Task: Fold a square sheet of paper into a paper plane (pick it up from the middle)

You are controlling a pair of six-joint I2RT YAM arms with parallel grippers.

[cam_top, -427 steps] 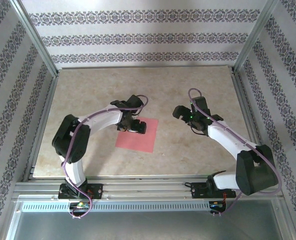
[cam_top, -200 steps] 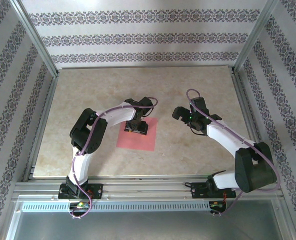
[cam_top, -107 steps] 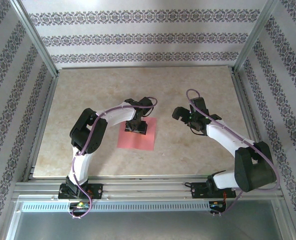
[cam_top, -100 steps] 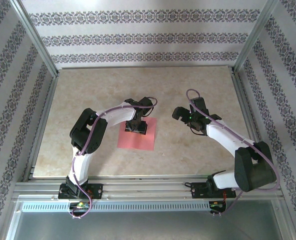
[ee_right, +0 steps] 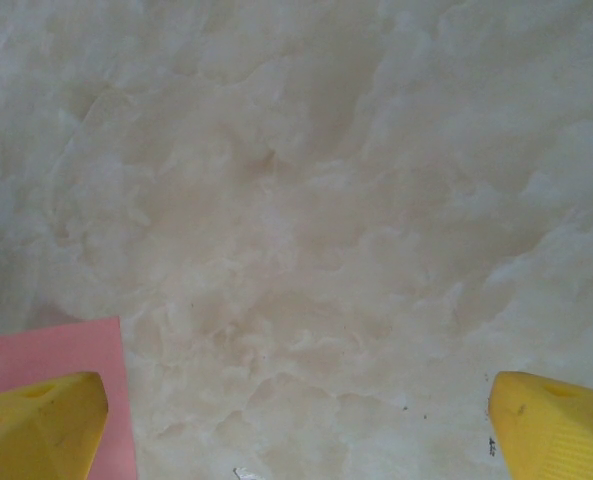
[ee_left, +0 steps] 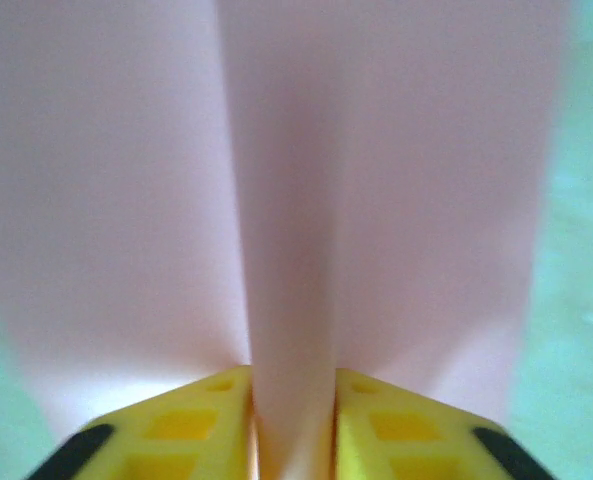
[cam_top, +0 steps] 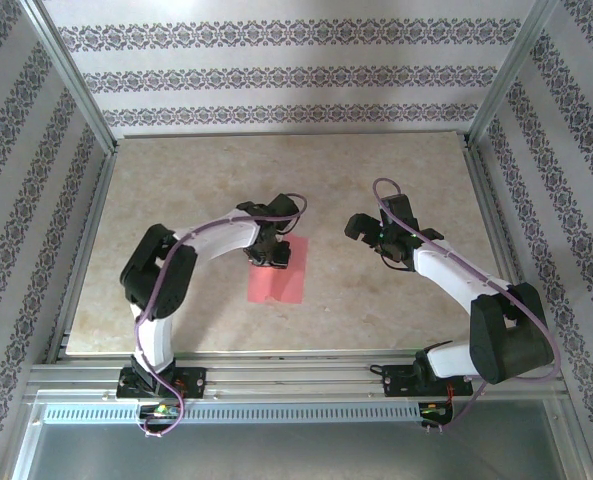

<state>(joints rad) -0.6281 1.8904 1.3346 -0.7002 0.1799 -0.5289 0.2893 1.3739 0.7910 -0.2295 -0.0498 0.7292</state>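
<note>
The square sheet of paper (cam_top: 279,283) is pink-red and lies on the marble table just left of centre. It looks narrower than a square, with its middle drawn up. My left gripper (cam_top: 272,254) points down on the sheet's far half. In the left wrist view the yellow fingers (ee_left: 191,425) pinch a raised ridge of the sheet (ee_left: 426,200) between them, and the paper slopes away on both sides. My right gripper (cam_top: 362,228) hovers to the right of the sheet, open and holding nothing. A corner of the sheet (ee_right: 61,355) shows beside its left fingertip (ee_right: 41,425).
The marble tabletop (cam_top: 396,160) is bounded by metal frame rails (cam_top: 81,250) on the left, right and front. Patterned walls stand behind. Bare marble (ee_right: 306,200) lies under the right gripper.
My left gripper has closed on the sheet's middle and pinched up a ridge. The sheet's sides have drawn inward, so it looks narrower. The left elbow has swung left. The right arm has stayed still.
</note>
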